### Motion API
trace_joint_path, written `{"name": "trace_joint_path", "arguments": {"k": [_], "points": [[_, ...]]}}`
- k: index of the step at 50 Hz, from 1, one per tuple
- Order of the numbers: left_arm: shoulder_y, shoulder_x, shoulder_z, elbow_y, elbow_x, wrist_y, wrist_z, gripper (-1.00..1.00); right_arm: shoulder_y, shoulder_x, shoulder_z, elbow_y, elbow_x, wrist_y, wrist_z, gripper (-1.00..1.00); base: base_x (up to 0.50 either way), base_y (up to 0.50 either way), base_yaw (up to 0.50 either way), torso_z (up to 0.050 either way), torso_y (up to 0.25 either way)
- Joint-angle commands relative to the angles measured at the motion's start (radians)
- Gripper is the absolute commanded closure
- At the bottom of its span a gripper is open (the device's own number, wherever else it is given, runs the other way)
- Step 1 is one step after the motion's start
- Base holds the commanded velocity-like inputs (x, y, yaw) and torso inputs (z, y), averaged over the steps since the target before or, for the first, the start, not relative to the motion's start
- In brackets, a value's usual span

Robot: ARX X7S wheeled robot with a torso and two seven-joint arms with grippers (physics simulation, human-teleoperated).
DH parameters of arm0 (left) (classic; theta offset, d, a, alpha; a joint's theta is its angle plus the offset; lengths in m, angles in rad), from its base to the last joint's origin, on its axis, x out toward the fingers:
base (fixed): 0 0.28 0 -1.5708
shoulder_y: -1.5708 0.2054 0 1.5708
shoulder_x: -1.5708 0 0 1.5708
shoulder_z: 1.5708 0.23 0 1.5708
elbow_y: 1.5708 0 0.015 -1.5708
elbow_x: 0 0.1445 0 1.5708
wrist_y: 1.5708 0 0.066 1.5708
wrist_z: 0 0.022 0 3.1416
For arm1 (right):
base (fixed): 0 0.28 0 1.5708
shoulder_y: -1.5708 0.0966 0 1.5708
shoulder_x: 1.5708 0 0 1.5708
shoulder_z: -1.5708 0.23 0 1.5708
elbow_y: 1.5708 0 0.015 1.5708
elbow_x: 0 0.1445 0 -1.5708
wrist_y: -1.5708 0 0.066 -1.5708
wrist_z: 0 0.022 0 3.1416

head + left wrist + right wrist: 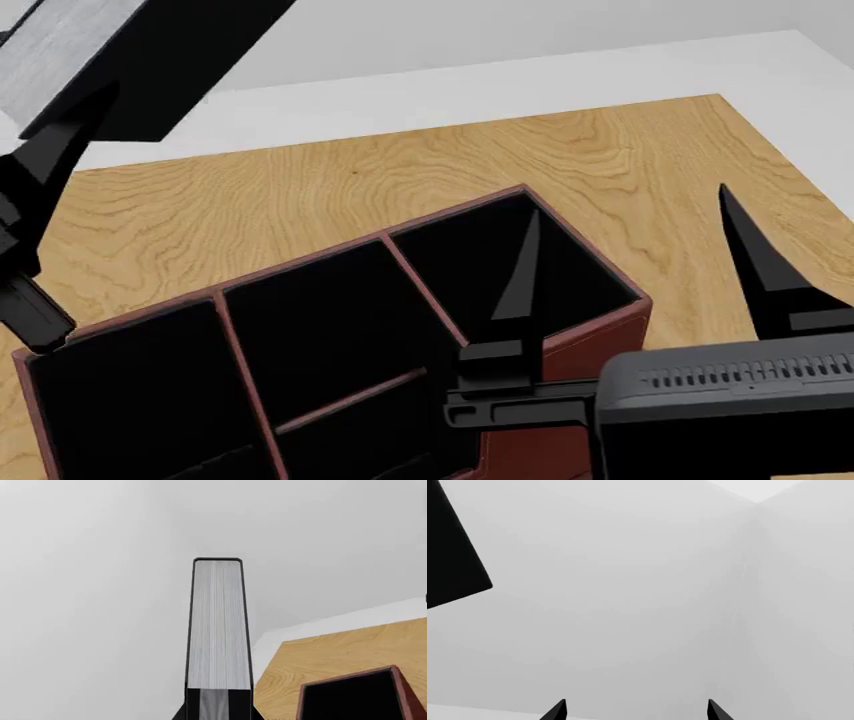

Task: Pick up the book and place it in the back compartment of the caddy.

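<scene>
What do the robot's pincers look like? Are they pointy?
Yes, very pointy! The right pincer has two thin black fingers shaped like long spikes, wide at the bottom and sharp at the tip. They stick out of a dark grey boxy block with a row of tiny ridges. The left pincer is black and pointed too. No cables or markings show.

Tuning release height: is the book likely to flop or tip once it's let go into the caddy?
Probably stiff: the book stands straight from the left gripper, covers unbent. Thin, so likely to lean against a divider in the caddy. Smooth covers may slip.
</scene>
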Motion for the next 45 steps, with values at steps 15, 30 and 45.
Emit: {"name": "trace_joint_path", "arguments": {"k": [15, 30, 45], "points": [[-0.078, 0.052, 0.117, -0.051, 0.037, -0.078, 0.014, 1.0, -0.003, 0.007, 0.006, 0.002, 0.017, -0.007, 0.012, -1.0, 0.0, 0.0, 0.0, 0.001, 0.001], [-0.102, 0.08, 0.2, -0.082, 0.037, -0.098, 0.06, 1.0, -0.019, 0.019, 0.038, -0.015, 0.036, -0.01, 0.024, -1.0, 0.0, 0.0, 0.0, 0.0, 0.001], [-0.126, 0.096, 0.296, -0.118, 0.046, -0.149, 0.093, 1.0, -0.018, 0.028, 0.028, -0.007, 0.045, -0.017, 0.045, -1.0, 0.0, 0.0, 0.0, 0.001, 0.001]]}}
